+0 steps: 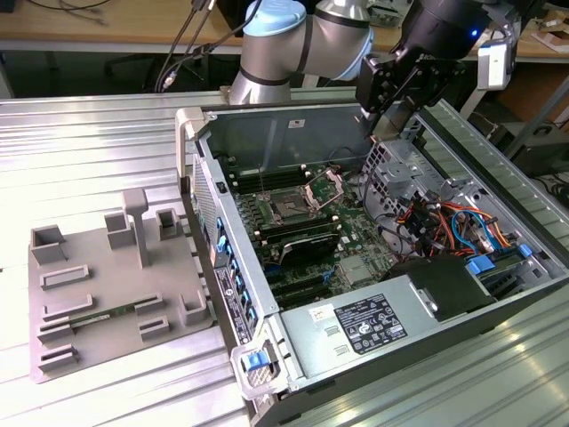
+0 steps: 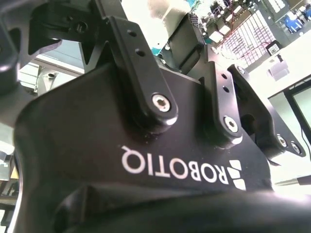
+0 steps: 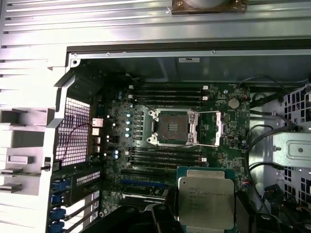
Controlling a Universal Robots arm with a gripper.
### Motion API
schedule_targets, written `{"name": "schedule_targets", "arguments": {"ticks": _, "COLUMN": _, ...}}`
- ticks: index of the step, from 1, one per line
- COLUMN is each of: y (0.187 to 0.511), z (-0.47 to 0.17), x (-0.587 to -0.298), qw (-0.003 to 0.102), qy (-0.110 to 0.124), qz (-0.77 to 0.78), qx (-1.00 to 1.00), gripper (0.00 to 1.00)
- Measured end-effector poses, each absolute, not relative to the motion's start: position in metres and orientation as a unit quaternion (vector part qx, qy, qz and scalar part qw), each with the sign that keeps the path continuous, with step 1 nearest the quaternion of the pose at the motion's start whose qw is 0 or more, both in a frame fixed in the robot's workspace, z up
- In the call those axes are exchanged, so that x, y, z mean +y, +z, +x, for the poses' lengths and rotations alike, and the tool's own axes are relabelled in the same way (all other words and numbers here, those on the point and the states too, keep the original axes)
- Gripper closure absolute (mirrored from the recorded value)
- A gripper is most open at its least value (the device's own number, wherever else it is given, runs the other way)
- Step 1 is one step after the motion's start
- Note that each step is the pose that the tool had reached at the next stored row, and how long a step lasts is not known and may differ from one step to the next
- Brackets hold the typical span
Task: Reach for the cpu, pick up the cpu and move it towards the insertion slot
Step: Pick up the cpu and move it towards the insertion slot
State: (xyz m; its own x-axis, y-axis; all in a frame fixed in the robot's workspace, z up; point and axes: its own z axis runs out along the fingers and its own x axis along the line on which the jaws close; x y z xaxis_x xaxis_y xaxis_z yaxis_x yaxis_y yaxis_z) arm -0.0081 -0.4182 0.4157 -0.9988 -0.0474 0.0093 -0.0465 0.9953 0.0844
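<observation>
In the exterior view, we see the gripper (image 1: 380, 120) hanging over the open computer case (image 1: 267, 124), near its far wall. It is toward the exterior view's right of the insertion slot (image 1: 289, 210), whose bracket (image 1: 325, 189) stands raised. We cannot make out the chip here.

In the second wrist view, we look along the gripper's black housing (image 2: 146, 160) and its linkage bars (image 2: 146, 92). This angle does not tell us how the jaws stand.

In the first wrist view, the cpu (image 3: 206, 199) hangs above the motherboard (image 3: 116, 126), apparently pinched at two opposite edges between dark fingers (image 3: 165, 218), so we judge the jaws to be clamped on it. It is well apart from the insertion slot (image 3: 171, 127), over the expansion slots.

The main risk we judge is the chip slipping, since the grip seems to be on thin edges only. It could also clip the raised bracket or meet the socket skewed and bend contacts.

The chip's metal lid faces up toward the camera. It is nearly square, with no real long axis, and its edges run parallel to the socket frame.
</observation>
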Motion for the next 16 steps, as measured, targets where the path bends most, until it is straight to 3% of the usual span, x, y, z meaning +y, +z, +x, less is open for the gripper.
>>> {"name": "schedule_targets", "arguments": {"ticks": 16, "y": 0.416, "z": 0.008, "x": -0.418, "qw": 0.006, "qy": -0.042, "qz": 0.023, "qx": -0.999, "gripper": 0.45}}
